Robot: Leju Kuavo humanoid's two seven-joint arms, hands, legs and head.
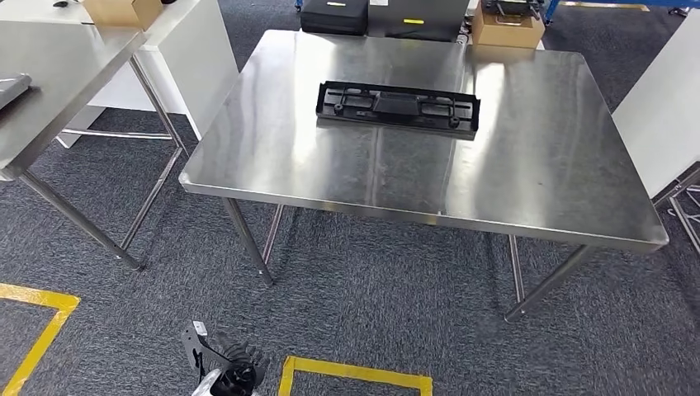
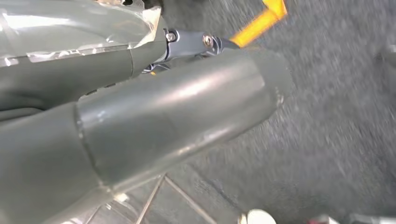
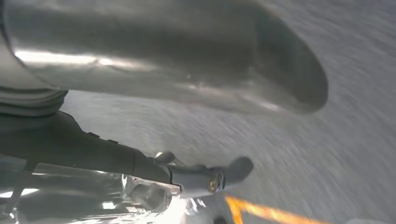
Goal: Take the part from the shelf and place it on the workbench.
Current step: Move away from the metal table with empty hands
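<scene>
The part (image 1: 399, 108), a long black plastic frame, is seen lying flat on the steel tabletop (image 1: 536, 165), toward its far side and near the middle of its width, with nothing touching it. The left hand (image 1: 224, 370) is seen at the bottom edge of the head view, hung low over the grey carpet (image 1: 371, 305) in front of the tabletop and well apart from the part; dark fingers (image 1: 241, 356) are pointed down and away from the body, and nothing is held in them. In the left wrist view the thick grey thumb (image 2: 177, 116) is stretched straight out over the carpet, apart from the darker fingers. In the right wrist view the right hand (image 3: 154, 102) is hung over blurred carpet, its thumb (image 3: 187, 56) extended and a dark finger (image 3: 93, 156) held straight and apart from it, with nothing between them. Yellow floor tape (image 1: 355, 373) is laid just beside the left hand. A second steel table (image 1: 49, 74) is placed at the left, and cardboard boxes (image 1: 508, 29) are set beyond the tabletop.
</scene>
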